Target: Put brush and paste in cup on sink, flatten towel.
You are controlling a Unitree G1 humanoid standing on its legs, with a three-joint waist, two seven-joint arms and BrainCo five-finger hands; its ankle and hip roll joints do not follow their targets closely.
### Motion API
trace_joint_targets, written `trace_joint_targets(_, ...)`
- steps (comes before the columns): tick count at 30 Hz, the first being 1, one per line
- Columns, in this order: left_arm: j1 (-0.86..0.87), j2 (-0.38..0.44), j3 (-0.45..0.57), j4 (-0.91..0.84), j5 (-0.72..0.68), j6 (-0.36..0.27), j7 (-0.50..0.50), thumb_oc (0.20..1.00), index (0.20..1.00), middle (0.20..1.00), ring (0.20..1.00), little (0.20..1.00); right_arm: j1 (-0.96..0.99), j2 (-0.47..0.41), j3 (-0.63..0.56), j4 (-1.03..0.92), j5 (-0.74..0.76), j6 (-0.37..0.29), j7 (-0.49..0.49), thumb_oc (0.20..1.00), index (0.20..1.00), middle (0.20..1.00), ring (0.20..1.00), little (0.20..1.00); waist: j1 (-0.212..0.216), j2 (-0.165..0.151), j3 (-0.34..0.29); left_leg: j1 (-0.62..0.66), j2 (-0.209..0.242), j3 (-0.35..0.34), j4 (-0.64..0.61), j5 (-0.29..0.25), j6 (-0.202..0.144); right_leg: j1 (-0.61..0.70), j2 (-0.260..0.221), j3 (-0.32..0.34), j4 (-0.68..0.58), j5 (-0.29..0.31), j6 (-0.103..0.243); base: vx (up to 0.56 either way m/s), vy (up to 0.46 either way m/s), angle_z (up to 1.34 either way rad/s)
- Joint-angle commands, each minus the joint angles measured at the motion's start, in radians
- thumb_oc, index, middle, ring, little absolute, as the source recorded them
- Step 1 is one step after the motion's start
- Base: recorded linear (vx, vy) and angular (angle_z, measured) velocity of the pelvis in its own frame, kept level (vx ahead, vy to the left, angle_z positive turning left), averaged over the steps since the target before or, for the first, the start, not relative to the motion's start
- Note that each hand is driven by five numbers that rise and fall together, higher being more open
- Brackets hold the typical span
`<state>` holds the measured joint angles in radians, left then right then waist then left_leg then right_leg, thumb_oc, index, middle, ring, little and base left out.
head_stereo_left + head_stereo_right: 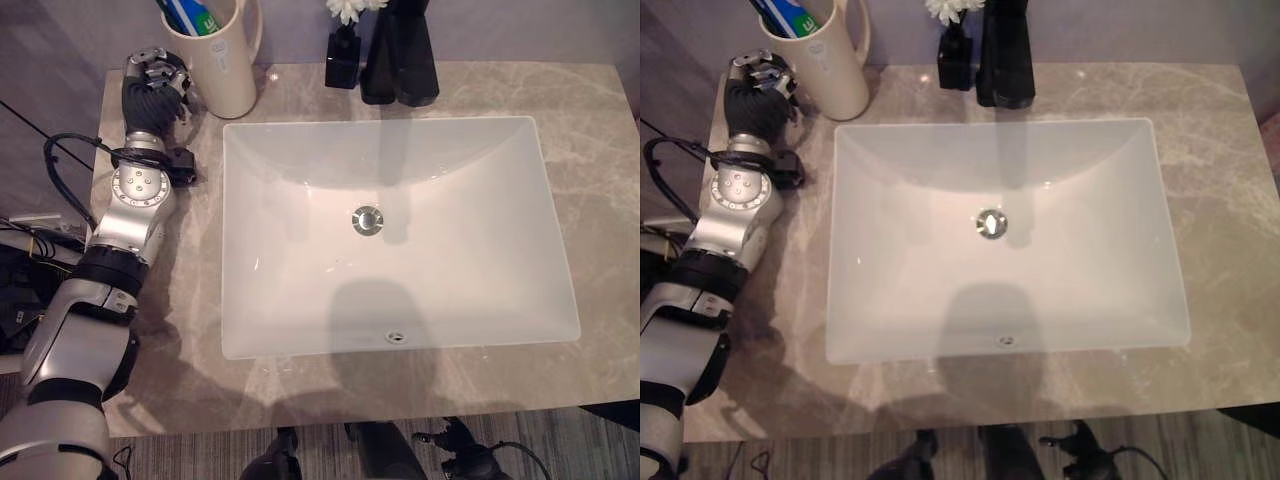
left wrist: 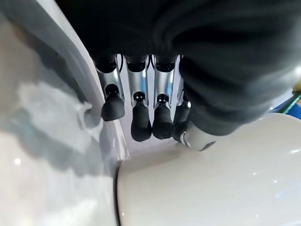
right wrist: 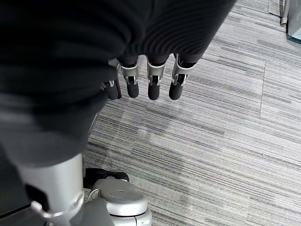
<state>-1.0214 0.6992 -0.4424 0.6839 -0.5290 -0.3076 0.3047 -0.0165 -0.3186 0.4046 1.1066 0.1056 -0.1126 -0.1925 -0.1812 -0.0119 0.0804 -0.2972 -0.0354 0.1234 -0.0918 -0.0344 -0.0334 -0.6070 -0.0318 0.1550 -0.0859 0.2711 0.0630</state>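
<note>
A cream cup with a handle stands at the back left corner of the marble counter. A blue toothbrush and a green-and-blue paste tube stick out of its mouth. My left hand hovers just above the counter just left of the cup, with relaxed fingers that hold nothing. The cup's rounded wall lies close past the fingertips. My right hand hangs over the carpeted floor, its fingers loose and empty.
A white rectangular sink with a metal drain takes up the counter's middle. A black faucet and a small black vase with a white flower stand behind it. Bare marble counter lies right of the sink.
</note>
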Motion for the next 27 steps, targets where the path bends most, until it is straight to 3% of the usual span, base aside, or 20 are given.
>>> trace_joint_targets(1, 0.011, -0.045, -0.027, 0.039, 0.040, 0.001, 0.008, 0.200, 0.200, 0.200, 0.200, 0.200, -0.008, -0.050, 0.009, -0.014, 0.029, -0.005, -0.018, 1.000, 1.000, 1.000, 1.000, 1.000, -0.041, 0.038, 0.060, -0.017, 0.076, -0.009, 0.005, 0.060, -0.078, 0.065, -0.013, 0.007, -0.001, -0.072, 0.091, 0.00, 0.000, 0.00)
trace_joint_targets(19, -0.024, -0.069, -0.042, 0.061, 0.061, 0.004, 0.024, 0.200, 0.200, 0.200, 0.200, 0.200, -0.005, -0.053, 0.006, 0.006, 0.036, -0.008, -0.025, 1.000, 1.000, 1.000, 1.000, 1.000, -0.046, 0.032, 0.055, -0.031, 0.081, -0.003, 0.005, 0.068, -0.080, 0.049, -0.004, 0.010, -0.001, -0.067, 0.090, 0.00, 0.000, 0.00)
trace_joint_targets(27, 0.090, -0.069, 0.069, 0.054, 0.119, 0.007, 0.094, 0.200, 0.200, 0.200, 0.200, 0.200, -0.014, -0.050, -0.014, 0.037, 0.026, -0.002, -0.030, 1.000, 1.000, 1.000, 1.000, 1.000, -0.026, 0.015, 0.032, 0.021, 0.080, -0.013, 0.005, 0.052, -0.077, 0.105, -0.005, -0.008, -0.001, -0.082, 0.091, 0.01, 0.000, -0.01)
